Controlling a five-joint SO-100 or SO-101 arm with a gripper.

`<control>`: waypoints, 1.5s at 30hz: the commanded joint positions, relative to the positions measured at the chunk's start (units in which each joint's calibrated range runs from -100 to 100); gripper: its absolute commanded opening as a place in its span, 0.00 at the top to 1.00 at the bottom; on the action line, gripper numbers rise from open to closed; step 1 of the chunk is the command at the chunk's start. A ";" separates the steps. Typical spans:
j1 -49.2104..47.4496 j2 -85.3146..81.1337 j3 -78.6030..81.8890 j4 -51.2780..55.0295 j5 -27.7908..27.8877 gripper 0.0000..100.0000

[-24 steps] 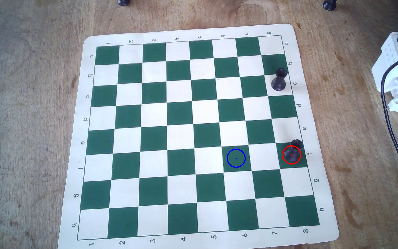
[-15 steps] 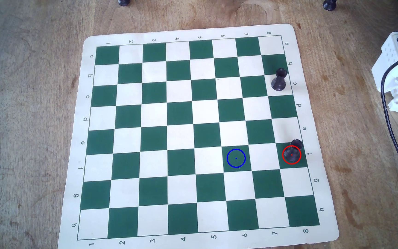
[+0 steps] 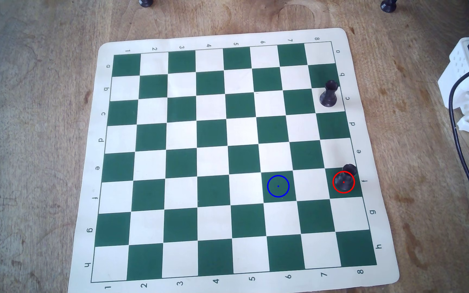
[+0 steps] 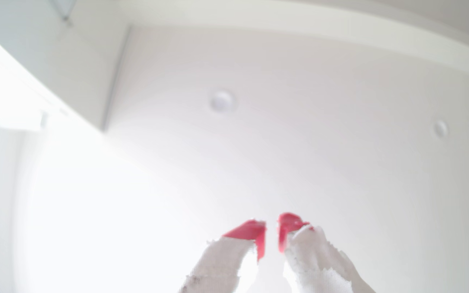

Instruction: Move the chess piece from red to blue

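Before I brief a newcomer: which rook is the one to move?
On the green-and-white chess mat, follow row f to column 8 at its right edge. That rook stands inside the red circle; its twin stands unmarked.
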 commanded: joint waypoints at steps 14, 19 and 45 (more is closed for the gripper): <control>-0.18 -0.20 0.81 -0.15 0.20 0.97; -0.18 -0.20 0.81 -0.15 0.20 0.98; 3.11 -0.20 0.27 47.27 5.62 0.73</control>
